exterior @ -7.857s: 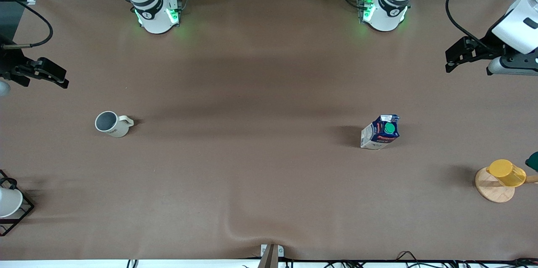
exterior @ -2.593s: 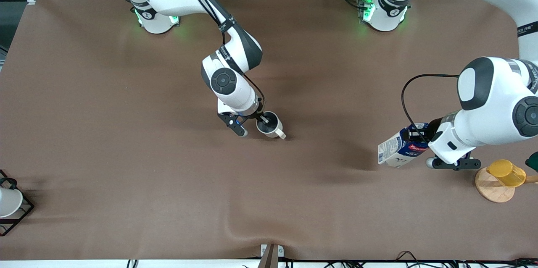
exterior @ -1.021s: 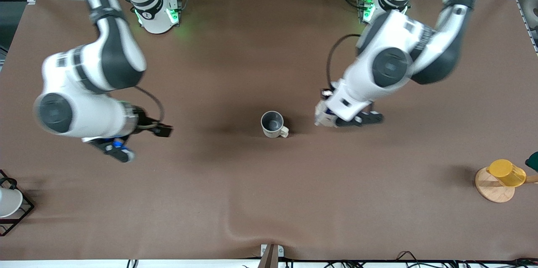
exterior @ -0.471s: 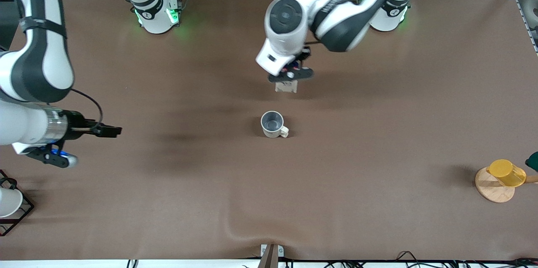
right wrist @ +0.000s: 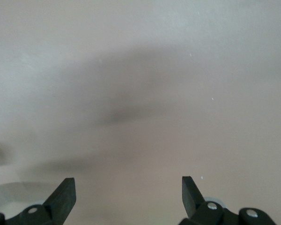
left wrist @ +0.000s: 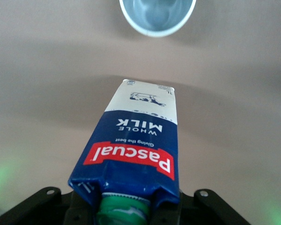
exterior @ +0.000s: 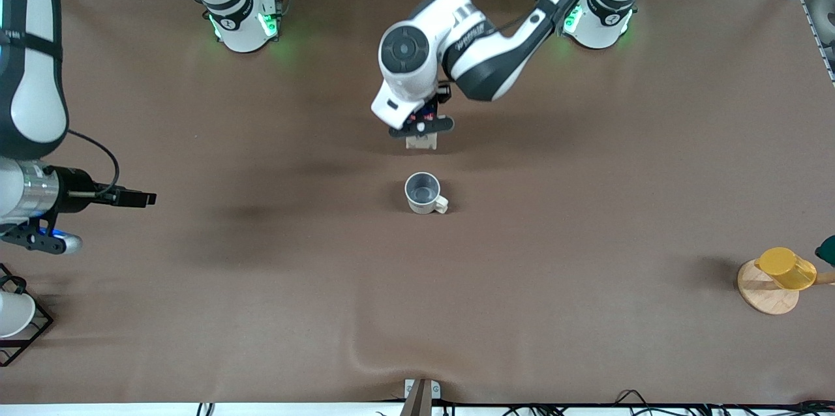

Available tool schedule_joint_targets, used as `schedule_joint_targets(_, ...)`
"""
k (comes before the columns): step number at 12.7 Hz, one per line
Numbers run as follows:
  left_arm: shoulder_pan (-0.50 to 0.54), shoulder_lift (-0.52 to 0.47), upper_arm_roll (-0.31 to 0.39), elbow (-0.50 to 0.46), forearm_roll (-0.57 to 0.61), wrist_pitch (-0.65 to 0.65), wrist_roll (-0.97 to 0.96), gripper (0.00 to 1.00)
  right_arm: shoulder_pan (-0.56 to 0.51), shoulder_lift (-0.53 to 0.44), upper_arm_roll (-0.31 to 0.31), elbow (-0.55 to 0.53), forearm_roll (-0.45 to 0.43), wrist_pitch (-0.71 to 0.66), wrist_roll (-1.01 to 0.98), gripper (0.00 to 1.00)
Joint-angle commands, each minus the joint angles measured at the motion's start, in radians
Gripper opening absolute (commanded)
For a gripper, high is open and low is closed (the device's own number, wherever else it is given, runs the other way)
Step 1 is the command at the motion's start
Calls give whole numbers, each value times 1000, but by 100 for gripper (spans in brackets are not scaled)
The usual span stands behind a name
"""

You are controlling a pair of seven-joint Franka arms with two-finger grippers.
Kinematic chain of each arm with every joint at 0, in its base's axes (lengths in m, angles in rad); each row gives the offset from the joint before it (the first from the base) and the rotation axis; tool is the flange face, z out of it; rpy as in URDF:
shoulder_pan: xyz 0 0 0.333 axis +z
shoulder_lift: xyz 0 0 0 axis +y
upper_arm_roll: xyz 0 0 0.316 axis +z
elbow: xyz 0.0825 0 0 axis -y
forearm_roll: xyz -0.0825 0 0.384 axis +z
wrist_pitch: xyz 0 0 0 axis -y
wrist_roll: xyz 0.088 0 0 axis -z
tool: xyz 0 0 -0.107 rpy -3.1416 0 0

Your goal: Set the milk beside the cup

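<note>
The milk (exterior: 421,141), first standing on the worktop (exterior: 587,338) toward the left arm's end, now hangs clamped in the left tool (exterior: 421,131), carried above the middle of the worktop over a spot just farther from the front camera than the cup (exterior: 423,193). The cup has moved from the right arm's end to the middle. The right tool (exterior: 138,197), which set the cup there, is now pulled back over its own end of the worktop, fingers (right wrist: 63,193) spread apart.
</note>
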Motion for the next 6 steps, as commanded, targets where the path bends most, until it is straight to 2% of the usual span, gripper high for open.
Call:
schedule_joint_targets(1, -1, 30, 20, 39, -10, 32, 2, 0, 15, -304, 13, -329, -10, 146, 7, 100)
schedule_joint_targets(2, -1, 36, 27, 39, -8, 54, 3, 0, 17, -376, 14, -387, -10, 175, 7, 100)
schedule_joint_targets(4, -4, 52, 49, 39, -7, 86, 8, 0, 17, -458, 16, -436, -10, 160, 7, 100)
schedule_joint_targets(6, -6, 73, 50, 37, 38, 88, 32, 0, 12, -469, 19, -464, -20, 183, 5, 100)
